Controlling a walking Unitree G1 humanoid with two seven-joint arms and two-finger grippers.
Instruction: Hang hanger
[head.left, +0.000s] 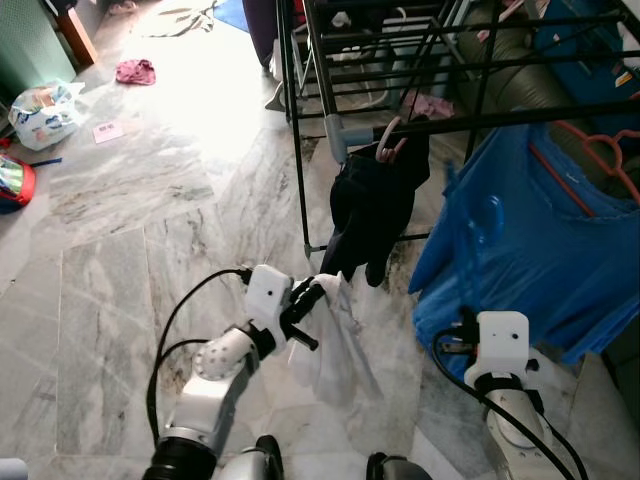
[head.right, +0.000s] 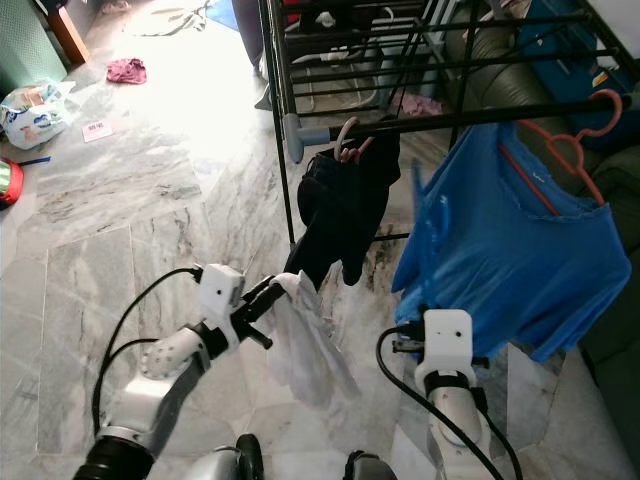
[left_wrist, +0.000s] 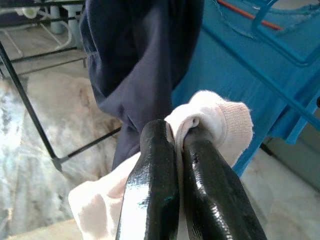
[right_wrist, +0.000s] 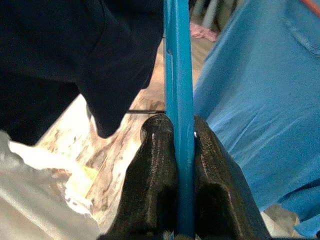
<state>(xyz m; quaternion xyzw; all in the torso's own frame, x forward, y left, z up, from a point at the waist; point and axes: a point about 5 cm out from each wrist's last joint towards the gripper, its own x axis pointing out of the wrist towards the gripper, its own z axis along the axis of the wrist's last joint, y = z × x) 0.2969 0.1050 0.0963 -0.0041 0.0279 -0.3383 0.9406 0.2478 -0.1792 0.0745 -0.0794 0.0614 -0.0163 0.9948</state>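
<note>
Hanger (right_wrist: 178, 75) is the blue plastic one, and from where I'm standing it's clamped tight in the right tool (right_wrist: 179, 131), its two black fingers pinched on either side of the blue bar, down low in front of the drying rack (head.left: 420, 120). Over on the other side, the left tool (left_wrist: 181, 137) is squeezed shut on a fold of a white garment (head.left: 330, 350), which dangles toward the marble floor (head.left: 130, 250). So both pieces are in hand, but I can't see the white thing actually threaded onto the blue hanger, and nothing held is up on the rail yet. The rack already has a dark garment (head.left: 375, 200) on a pink hanger (head.left: 388, 135) and a blue shirt (head.left: 540, 240) on a red hanger (head.left: 600, 150), hanging side by side. My guess is we're somewhere around the middle: pickup done, but dressing the hanger and lifting its hook over the black bar are left. There's a bit of rail between the two hung items, tight fit though.
</note>
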